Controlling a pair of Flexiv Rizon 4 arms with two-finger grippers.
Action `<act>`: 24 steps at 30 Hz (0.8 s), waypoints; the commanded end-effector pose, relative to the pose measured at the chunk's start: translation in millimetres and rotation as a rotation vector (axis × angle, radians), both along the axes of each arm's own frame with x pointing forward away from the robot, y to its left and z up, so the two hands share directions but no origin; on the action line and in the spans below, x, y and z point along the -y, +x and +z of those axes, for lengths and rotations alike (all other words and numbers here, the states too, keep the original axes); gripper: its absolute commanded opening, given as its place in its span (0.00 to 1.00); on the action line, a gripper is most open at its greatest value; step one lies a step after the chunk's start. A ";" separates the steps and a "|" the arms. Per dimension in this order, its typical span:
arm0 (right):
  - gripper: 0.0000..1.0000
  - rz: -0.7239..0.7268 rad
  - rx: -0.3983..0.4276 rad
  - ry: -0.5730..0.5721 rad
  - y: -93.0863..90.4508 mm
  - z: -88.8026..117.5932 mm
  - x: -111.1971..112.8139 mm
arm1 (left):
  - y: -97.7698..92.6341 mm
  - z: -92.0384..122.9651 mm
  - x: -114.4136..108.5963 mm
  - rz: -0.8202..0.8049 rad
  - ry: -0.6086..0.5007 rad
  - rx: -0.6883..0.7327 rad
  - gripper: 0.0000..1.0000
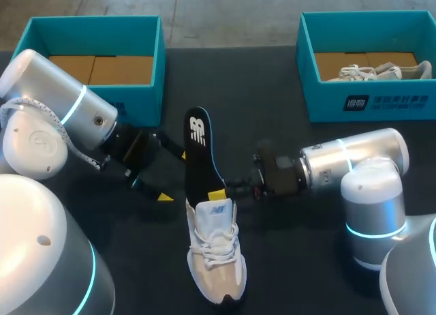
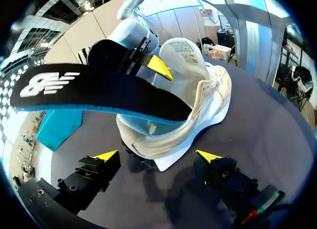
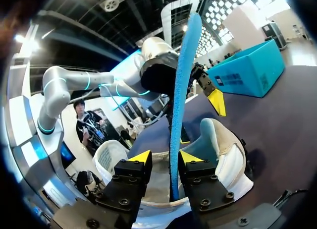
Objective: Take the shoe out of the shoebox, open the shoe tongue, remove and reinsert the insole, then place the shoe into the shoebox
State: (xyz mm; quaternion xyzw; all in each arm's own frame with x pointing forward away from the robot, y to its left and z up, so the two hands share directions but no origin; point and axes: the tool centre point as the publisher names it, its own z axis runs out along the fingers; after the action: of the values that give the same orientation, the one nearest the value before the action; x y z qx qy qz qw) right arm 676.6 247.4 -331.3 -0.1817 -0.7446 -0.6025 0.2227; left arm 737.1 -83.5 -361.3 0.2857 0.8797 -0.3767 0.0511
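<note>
**Head view.** On the dark counter [image 1: 272, 107] the white and beige shoe [image 1: 216, 260] lies outside both boxes, toe toward the robot. The black, blue-edged insole [image 1: 199, 148] rises out of its heel opening and leans toward the far side. The right claw [image 1: 219, 191] comes in at the shoe's collar. One of its yellow tips lies over the insole's lower end, and the other finger is hidden behind the insole. The left claw [image 1: 172, 174] sits just left of the insole, spread wide and holding nothing. The left shoebox [image 1: 161, 76] stands at the far left, behind the left arm. The right shoebox [image 1: 354, 103] at the far right holds a second shoe [image 1: 381, 71], partly hidden by the box wall.

**Left wrist view.** The left claw's yellow tips stand far apart, with the shoe's heel ahead of them and between them. The insole stretches across above the shoe and hides much of the right claw, leaving its black body and one yellow tip showing.

**Right wrist view.** The insole shows edge-on as a blue strip between the right claw's narrow-set fingers [image 3: 140, 157]. One finger is against it, and a slim gap shows on the other side. The strip hides part of the left claw ahead. The shoe's opening lies under the fingers, and its toe is cut off.
</note>
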 end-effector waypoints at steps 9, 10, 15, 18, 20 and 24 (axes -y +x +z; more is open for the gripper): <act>0.43 0.058 0.037 -0.014 3.3 6.6 -2.6 | -0.4 0.3 0.4 0.000 0.005 0.001 1.00; 0.43 0.062 0.040 -0.015 3.4 7.4 -3.1 | -0.4 0.3 0.4 0.000 0.005 0.001 1.00; 0.42 0.074 0.048 -0.020 3.5 10.6 -5.2 | -0.4 0.3 0.4 0.000 0.005 0.001 1.00; 0.42 0.082 0.052 -0.027 3.3 13.2 -6.7 | -0.4 0.3 0.4 0.000 0.005 0.001 1.00; 0.42 0.090 0.055 -0.032 3.6 14.6 -8.8 | -0.4 0.3 0.4 0.000 0.005 0.001 1.00; 0.42 0.110 0.054 -0.039 5.5 14.8 -13.8 | -0.4 0.3 0.4 0.000 0.005 0.001 1.00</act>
State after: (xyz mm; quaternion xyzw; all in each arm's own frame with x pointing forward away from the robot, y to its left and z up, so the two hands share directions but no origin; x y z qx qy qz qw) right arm 677.6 255.2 -316.9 -0.1306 -0.7668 -0.5860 0.2273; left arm 737.1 -83.5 -361.3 0.2857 0.8797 -0.3767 0.0511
